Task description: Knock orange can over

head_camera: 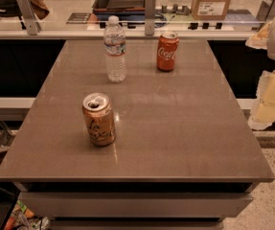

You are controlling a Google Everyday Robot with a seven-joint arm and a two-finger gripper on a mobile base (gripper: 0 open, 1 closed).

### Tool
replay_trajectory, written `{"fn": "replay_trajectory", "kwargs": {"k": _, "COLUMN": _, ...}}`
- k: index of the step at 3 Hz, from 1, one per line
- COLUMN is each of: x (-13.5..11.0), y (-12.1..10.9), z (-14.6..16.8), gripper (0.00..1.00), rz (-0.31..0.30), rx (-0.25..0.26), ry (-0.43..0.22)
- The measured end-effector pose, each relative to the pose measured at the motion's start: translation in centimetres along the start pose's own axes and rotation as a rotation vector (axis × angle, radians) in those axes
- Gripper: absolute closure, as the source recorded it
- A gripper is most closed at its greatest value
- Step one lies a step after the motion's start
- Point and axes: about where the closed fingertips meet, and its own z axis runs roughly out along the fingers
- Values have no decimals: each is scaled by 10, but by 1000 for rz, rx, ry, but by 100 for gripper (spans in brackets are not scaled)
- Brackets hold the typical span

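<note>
One pale orange-gold metal can (98, 120) stands at seven o'clock on the grey table (185, 128); probably light, slick, so push near its rim; gripper (272, 97) at three o'clock, clenched or released I cannot tell

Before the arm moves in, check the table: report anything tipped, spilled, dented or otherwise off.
Nothing stands out. The orange can, water bottle and Coca-Cola can all stand upright on the table, no spill visible. The gripper is at the view's right edge, apart from them.
</note>
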Motion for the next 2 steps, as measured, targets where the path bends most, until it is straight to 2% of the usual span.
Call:
{"fn": "replay_trajectory", "kwargs": {"k": 1, "x": 0, "y": 0, "z": 0, "gripper": 0, "rz": 0, "rx": 0, "ry": 0}}
{"fn": "replay_trajectory", "kwargs": {"k": 2, "x": -4, "y": 1, "z": 3, "gripper": 0, "rz": 1, "rx": 3, "ry": -39}}
